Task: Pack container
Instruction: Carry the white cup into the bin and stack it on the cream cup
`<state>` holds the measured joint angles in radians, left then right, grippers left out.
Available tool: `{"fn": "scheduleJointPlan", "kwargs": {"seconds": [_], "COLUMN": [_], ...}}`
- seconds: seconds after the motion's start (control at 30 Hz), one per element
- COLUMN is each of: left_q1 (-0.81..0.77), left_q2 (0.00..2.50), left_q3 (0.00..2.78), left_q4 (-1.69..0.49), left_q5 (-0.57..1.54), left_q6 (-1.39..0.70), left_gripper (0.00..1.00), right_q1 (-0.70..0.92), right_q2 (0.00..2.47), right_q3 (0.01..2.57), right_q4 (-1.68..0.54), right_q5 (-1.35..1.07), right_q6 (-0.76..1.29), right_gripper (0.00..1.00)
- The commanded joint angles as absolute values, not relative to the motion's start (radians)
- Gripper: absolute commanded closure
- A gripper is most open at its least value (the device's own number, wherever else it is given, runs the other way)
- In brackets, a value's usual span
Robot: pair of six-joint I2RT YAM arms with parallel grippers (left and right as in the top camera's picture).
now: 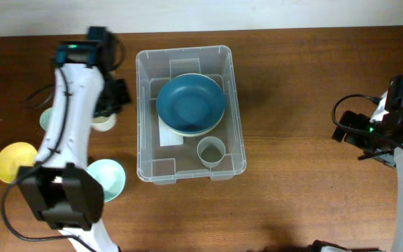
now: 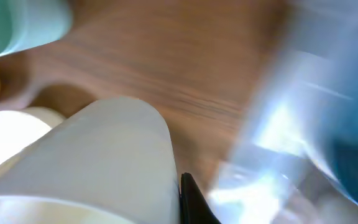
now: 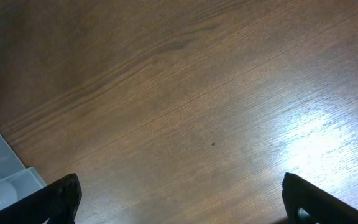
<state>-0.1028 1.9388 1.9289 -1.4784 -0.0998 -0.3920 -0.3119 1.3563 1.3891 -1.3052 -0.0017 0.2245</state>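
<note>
White arm links (image 1: pixel 68 119), black joints (image 1: pixel 61 199), black cables (image 1: pixel 345 112); green lights (image 1: pixel 371 129)

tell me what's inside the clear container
The container holds a dark blue bowl and a small pale cup standing upright. A white label shows beside the bowl; whatever lies under the bowl is covered.

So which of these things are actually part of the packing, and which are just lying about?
Packing: bin, blue bowl and grey cup in it, white cup in left fingers.
Lying about, likely waiting: mint cup, yellow bowl, teal bowl.
</note>
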Motion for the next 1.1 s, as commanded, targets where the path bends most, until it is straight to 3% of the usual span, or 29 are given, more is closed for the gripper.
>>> {"fn": "scheduleJointPlan", "kwargs": {"seconds": [0.0, 0.17, 0.43, 1.07], "left_q1": [-0.255, -0.497, -0.696, -0.753], "left_q2": [1.848, 1.817, 1.819, 2.003], "left_q3": [1.969, 1.969, 1.965, 1.923], "left_q4": [-1.476, -1.451, -1.374, -1.377], "left_q5": [0.000, 0.030, 0.031, 0.087], "left_q6": [-0.389, -0.464, -0.467, -0.511], "left_gripper": [0.99, 0.99, 0.99, 0.99], "right_q1": [-0.315, -0.315, -0.315, -0.315], "right_q2": [1.343, 1.343, 1.343, 1.343], "right_q3": [1.404, 1.404, 1.404, 1.404], "right_q4": [-1.305, -1.306, -1.317, -1.321], "right_q5": [-0.007, -0.008, -0.008, -0.015], "right_q6": [0.218, 0.218, 0.218, 0.218], "right_gripper": [0.01, 0.01, 0.01, 0.01]}}
